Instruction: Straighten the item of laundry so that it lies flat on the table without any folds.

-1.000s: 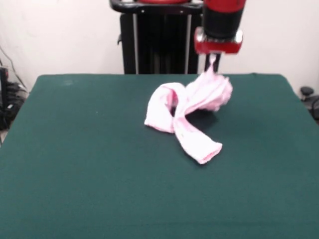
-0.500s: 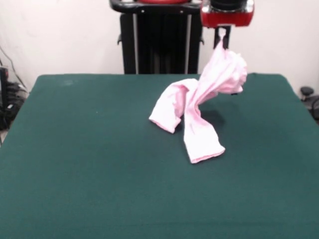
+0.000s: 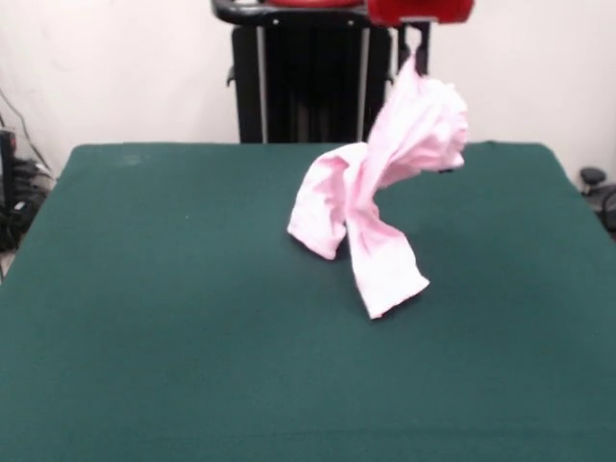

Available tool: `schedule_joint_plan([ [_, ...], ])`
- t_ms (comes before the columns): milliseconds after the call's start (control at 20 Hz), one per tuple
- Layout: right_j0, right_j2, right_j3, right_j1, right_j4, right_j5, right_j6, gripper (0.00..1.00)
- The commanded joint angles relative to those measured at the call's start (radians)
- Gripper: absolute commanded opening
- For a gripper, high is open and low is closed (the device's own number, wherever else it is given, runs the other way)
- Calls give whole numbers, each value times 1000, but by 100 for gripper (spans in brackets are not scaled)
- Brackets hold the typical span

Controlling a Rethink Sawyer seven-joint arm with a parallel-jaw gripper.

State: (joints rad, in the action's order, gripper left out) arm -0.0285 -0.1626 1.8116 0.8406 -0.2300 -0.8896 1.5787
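Your tool (image 3: 414, 43) sits at the top edge of the front view, to the right of the black pedestal (image 3: 310, 82), with only its red housing and dark fingertips showing. The fingertips are pinched onto a bunched peak of the pink cloth (image 3: 385, 188), so the garment hangs from that one point. The upper part of the cloth balloons out in a crumpled mass just below the tool, clear of the tabletop (image 3: 173, 318). From there two narrow lengths trail down and to the left. One folds back on itself at the left; the other runs toward the near side and ends in a cuff that seems to touch the green felt, though contact is hard to judge from this angle. The garment lies right of centre, in the far half of the tabletop.
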Motion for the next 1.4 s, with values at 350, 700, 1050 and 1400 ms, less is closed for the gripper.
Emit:
schedule_joint_plan([
  [350,-156,18,-178,4,112,-196,35,0],
  [700,-278,53,-168,3,180,-139,-73,0],
  [1050,-420,109,-237,-32,286,-121,-199,0],
  [1400,-541,223,-161,-65,320,-29,-263,0],
])
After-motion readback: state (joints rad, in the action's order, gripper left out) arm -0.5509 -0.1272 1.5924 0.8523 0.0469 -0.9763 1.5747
